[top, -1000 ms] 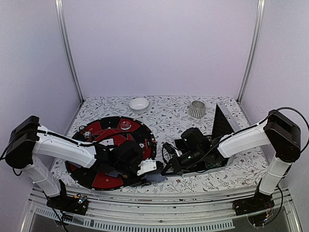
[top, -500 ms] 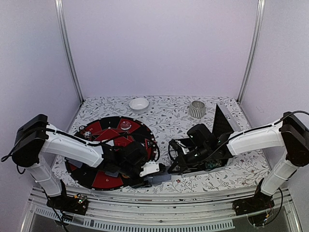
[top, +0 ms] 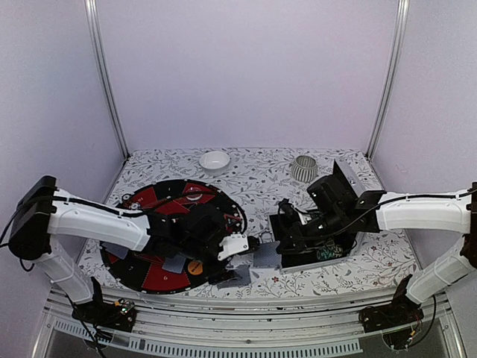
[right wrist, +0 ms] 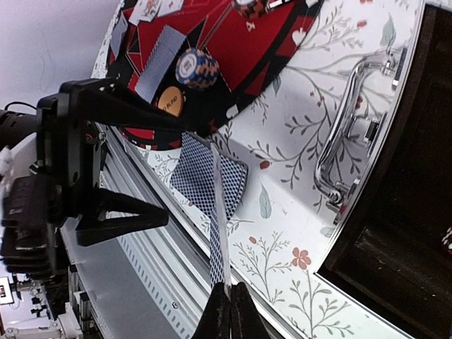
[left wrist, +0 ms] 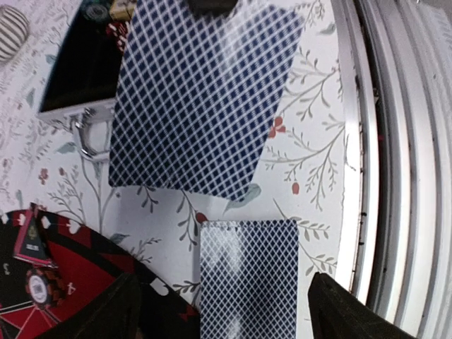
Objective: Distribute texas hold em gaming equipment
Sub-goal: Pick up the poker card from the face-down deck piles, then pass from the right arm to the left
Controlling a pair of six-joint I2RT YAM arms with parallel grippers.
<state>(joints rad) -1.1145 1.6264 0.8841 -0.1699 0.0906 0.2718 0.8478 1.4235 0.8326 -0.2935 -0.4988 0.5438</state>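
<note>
**Right arm pinches one card edge-on; left jaws stand wide and empty over a dealt one.**

Nearest the front rail, a dealt card (right wrist: pixel 206 176) lies flat and face down on the floral tabletop, just beside the round red-and-black mat (top: pixel 160 280). The left gripper (left wrist: pixel 222 293) hangs over it, fingers spread wide with nothing in them. Just beyond, the right gripper (right wrist: pixel 226 305) is clamped tight on one edge of a raised playing card (left wrist: pixel 205 99). I judge these cards light, thin, glossy and quick to bend. They are best pinched at an edge, and a flat one gives little purchase. On the mat lie another card (right wrist: pixel 159 63), an orange disc (right wrist: pixel 168 101) and a striped chip (right wrist: pixel 196 68), which looks rigid and easy to take by its rim. The open black case (right wrist: pixel 427 162) sits farther right, and the white bowl (top: pixel 215 160) and ribbed cup (top: pixel 303 168) stand farthest back.
</note>
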